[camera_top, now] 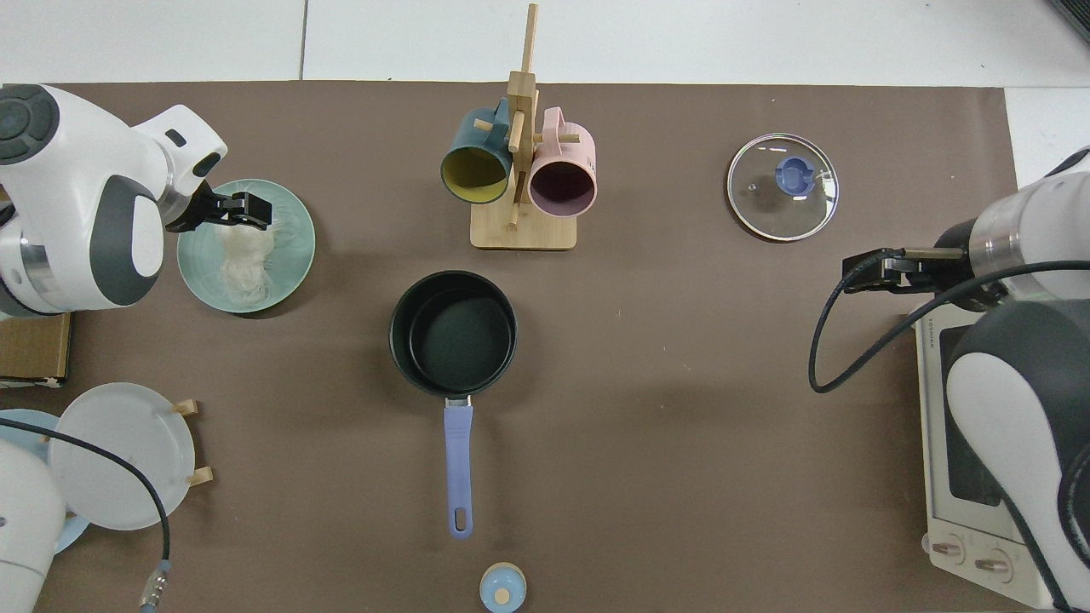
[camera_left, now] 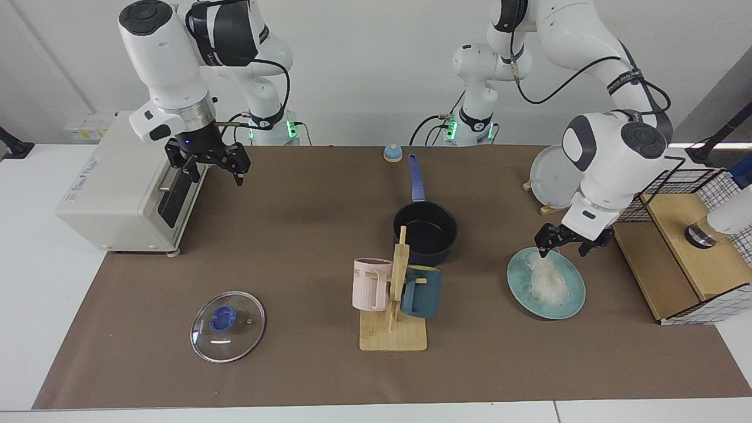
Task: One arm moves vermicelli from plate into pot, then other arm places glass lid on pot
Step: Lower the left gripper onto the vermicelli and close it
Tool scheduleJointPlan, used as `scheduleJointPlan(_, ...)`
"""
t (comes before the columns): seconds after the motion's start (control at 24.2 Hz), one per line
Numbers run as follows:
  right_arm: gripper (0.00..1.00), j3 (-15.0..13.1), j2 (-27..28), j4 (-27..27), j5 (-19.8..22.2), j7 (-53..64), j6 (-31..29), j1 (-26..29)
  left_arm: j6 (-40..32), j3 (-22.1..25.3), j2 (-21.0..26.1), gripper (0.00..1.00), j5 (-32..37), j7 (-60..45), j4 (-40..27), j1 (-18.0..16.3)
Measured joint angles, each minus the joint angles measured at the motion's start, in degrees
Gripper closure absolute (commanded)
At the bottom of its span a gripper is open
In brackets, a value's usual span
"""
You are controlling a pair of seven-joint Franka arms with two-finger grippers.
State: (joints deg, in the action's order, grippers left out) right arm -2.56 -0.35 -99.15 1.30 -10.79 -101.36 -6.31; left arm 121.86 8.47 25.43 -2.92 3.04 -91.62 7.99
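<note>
Brown table mat: my left gripper (camera_left: 566,247) hovers spread over the vermicelli (camera_left: 547,276); next, lower and pinch. Right gripper (camera_left: 212,170) waits, spread.

Two mugs (camera_left: 371,285) (camera_left: 422,292), one pot (camera_left: 425,232), one glass lid (camera_left: 227,326), four plates (camera_left: 546,291) (camera_left: 552,173) (camera_top: 25,524).

Bright, even light is falling from overhead in both views, and everything is staying in focus with no motion blur. Shadows are lying soft and short: a faint dark crescent is hugging the plate (camera_top: 289,264) on the brown table mat (camera_top: 647,443), and a diffuse smudge is spreading beside the pot (camera_top: 452,332). The glass lid (camera_top: 783,186) is catching small white glints near its knob, and in the facing view it is mirroring pale light across its surface. Green indicator lights are glowing at the arm bases. Straight edges are staying straight toward the borders.
</note>
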Motion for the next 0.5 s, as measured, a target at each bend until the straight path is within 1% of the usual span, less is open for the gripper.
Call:
scheduleJointPlan(0.17, 0.00, 0.0, 0.0, 0.0, 0.0, 0.0, 0.0, 0.0, 2.3, -0.1, 1.1, 0.00, -0.7, 0.0, -1.8, 0.0)
scheduleJointPlan(0.5, 0.00, 0.1, 0.0, 0.0, 0.0, 0.0, 0.0, -0.1, 7.6, -0.6, 1.5, 0.00, -1.8, 0.0, -7.4, 0.0)
